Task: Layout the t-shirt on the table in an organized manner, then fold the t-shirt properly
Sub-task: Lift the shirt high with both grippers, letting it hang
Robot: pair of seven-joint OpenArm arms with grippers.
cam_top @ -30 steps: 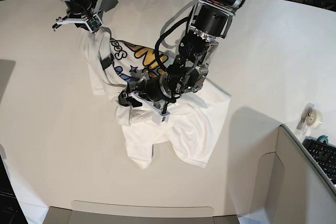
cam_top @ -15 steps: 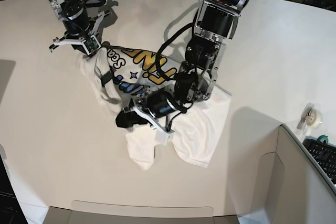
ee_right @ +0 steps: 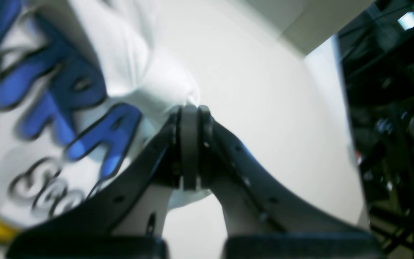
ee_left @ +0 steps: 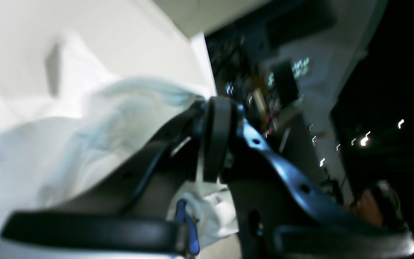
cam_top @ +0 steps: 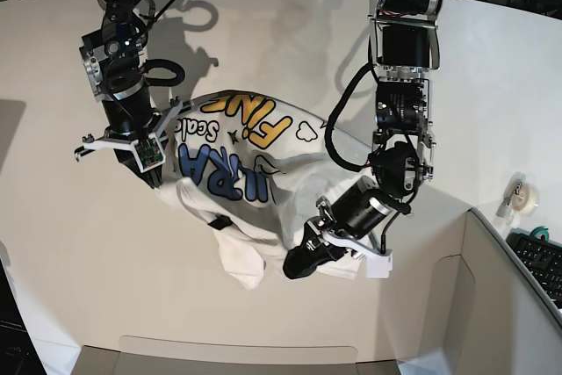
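Gripping: both hands clenched on the t-shirt [cam_top: 255,160] — stretched between them.
Left hand [cam_top: 338,248]: hem side.
Right hand [cam_top: 140,151]: printed side.
Worktop [cam_top: 70,252]: white.

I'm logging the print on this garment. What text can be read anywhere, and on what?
"FIN": orange-yellow letters on the t-shirt, the word partly hidden in folds.
"Scale", roughly: small outlined script beside it, blurred.
"IRA": blue letters, a partial word.
Dark neck label: too small to read.
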